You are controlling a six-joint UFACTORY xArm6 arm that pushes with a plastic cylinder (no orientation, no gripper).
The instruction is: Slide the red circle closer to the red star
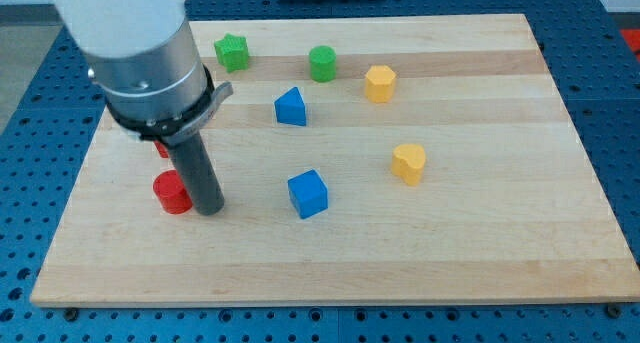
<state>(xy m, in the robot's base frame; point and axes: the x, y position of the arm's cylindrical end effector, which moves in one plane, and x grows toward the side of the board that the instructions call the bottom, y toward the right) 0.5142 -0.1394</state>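
Nearest the wooden board's (480, 263) left edge, about halfway down it, sits the red circle (171, 192), a short round block lying flat. My tip (210, 211) stands just beside it on the view's right, touching or all but touching its side; the contact line itself cannot be made out. The tool is a plain dark rod (198, 171) that holds nothing, dropping straight down from the grey cylindrical arm body (145, 53) that fills the top left corner of the view. Just above the red circle, a small sliver of another red block (162, 149) peeks out from under the arm's collar; most of it is hidden, so its shape cannot be told. Further right, near the board's top edge, lies the green star (232, 51). Right of that, toward the middle of the board, the blue triangle (291, 107) lies flat, and below it, nearer the bottom edge, the blue cube (308, 194) sits turned slightly askew. Up near the top edge, the green cylinder (322, 63) stands just right of the triangle's column. Beside it on the right is the yellow hexagon (379, 83), and below that, near the board's middle height, lies the yellow heart (408, 163), well apart from the blue cube.
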